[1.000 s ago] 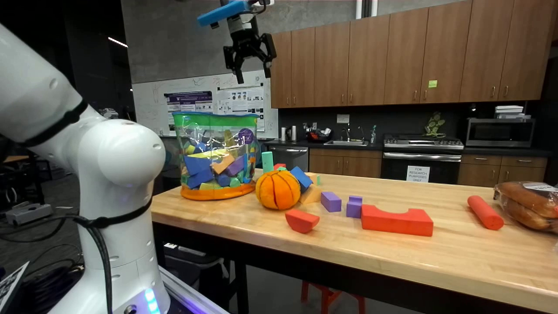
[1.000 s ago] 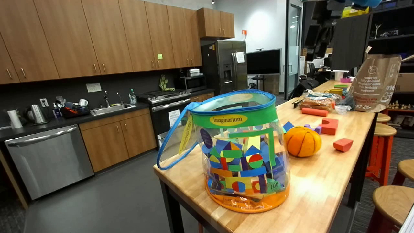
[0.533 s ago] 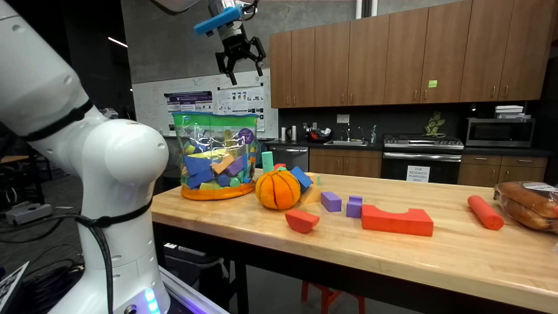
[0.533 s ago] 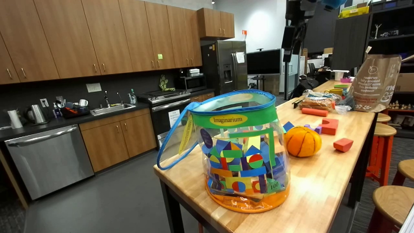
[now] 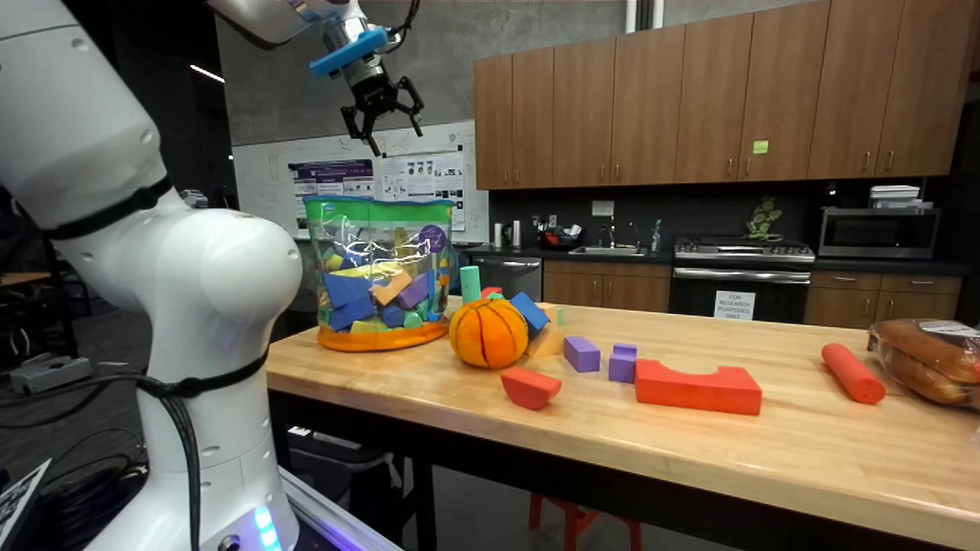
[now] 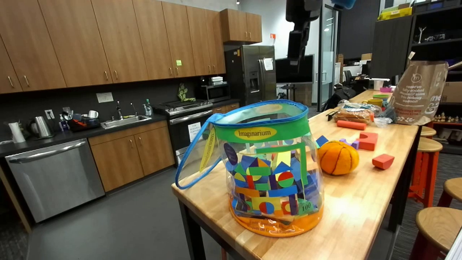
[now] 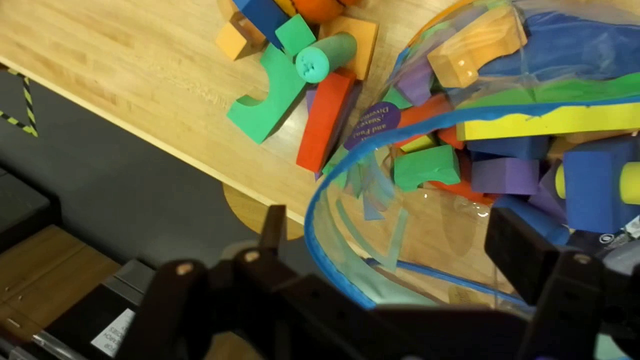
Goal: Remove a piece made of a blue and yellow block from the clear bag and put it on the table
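The clear bag [image 5: 379, 210] with its green band stands upright on the table [image 5: 766, 451] in both exterior views, its top uncovered and its lid [image 6: 196, 155] hanging to the side. In the wrist view I look down past its blue rim [image 7: 311, 220] at mixed blocks. Near the right edge there lies a blue block with yellow showing on both sides, the piece [image 7: 592, 185], partly cut off by the frame. My gripper [image 5: 397, 141] hangs tilted above the bag. Its jaws stand wide open in the wrist view, with nothing held between the fingers [image 7: 520, 255].
Beside the bag sit an orange ball [image 5: 490, 333] and a heap of blocks, including a green cylinder [image 5: 470, 285]. Further along are purple blocks [image 5: 582, 353], a red arch [image 5: 697, 386], a red cylinder [image 5: 851, 373], packed bread [image 5: 926, 360] and a paper bag [image 6: 418, 92].
My gripper has travelled leftward in both exterior views and tilted more, coming over the bag. Its jaws have stayed open. The bag and the blocks have not moved.
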Robot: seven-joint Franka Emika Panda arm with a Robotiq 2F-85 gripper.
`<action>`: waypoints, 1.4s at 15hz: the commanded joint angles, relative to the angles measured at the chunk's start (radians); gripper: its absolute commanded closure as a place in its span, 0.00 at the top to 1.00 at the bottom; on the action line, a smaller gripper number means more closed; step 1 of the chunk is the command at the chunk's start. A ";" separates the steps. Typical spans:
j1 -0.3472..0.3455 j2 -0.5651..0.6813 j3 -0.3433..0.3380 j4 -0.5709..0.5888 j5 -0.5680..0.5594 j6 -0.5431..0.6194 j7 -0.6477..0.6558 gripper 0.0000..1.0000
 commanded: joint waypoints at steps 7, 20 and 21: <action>0.071 0.226 0.067 0.085 -0.024 0.057 0.076 1.00; 0.039 0.384 -0.055 0.062 0.106 -0.051 0.118 1.00; 0.037 0.385 -0.063 0.064 0.123 -0.070 0.118 1.00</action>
